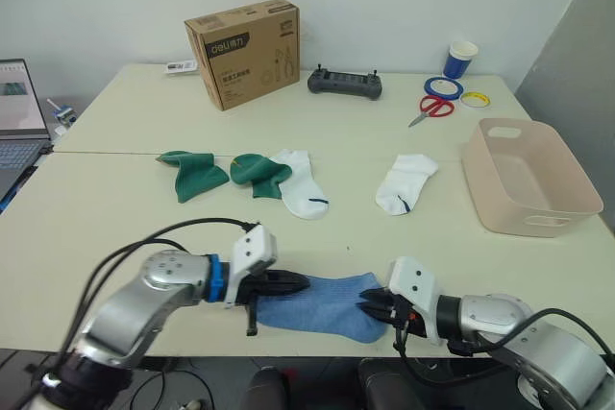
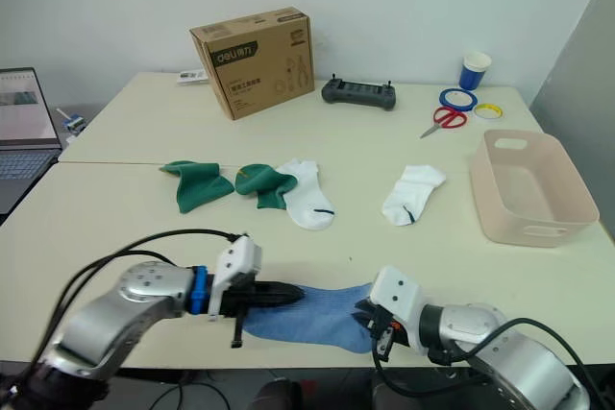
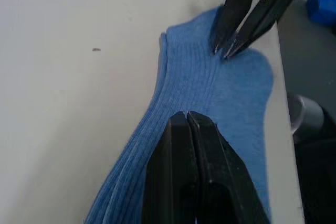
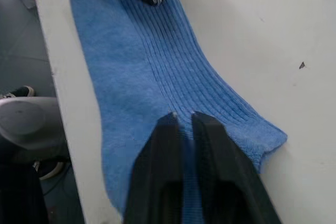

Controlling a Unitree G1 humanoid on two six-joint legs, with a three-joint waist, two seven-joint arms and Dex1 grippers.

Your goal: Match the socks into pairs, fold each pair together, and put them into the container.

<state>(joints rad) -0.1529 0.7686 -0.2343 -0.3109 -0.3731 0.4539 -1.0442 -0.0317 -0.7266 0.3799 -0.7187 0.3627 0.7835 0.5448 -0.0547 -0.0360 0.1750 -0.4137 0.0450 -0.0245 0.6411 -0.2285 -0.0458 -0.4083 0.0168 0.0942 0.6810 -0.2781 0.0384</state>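
Blue ribbed fabric lies flat at the near edge of the table (image 1: 115, 228): the light blue socks (image 1: 322, 307) lie there, and whether one or two lie stacked cannot be told. At their left end the left gripper (image 1: 296, 284) rests its tips on the cloth, the two black fingers pressed together with no gap between them in the left wrist view; whether they pinch any fabric cannot be told. At the right end the right gripper (image 1: 368, 302) also touches the blue cloth, its fingers set close with only a thin slit between them, tips down on the ribbing. Farther back and toward the left, two dark green socks (image 1: 192, 175) lie crumpled, the second of them (image 1: 258, 172) touching a white sock (image 1: 301, 182) with a small dark mark. Another white sock (image 1: 404, 183) lies apart to the right of that one, near the middle of the table. On the right side stands the container (image 1: 565, 193), a pale pinkish-beige tub with a handle slot, with no socks inside it. Along the far edge stand a brown cardboard box (image 1: 244, 51), a black controller (image 1: 345, 84), red-handled scissors (image 1: 432, 108), rolls of tape (image 1: 444, 87) and a blue paper cup (image 1: 460, 60). A laptop (image 1: 19, 117) sits off the left side.
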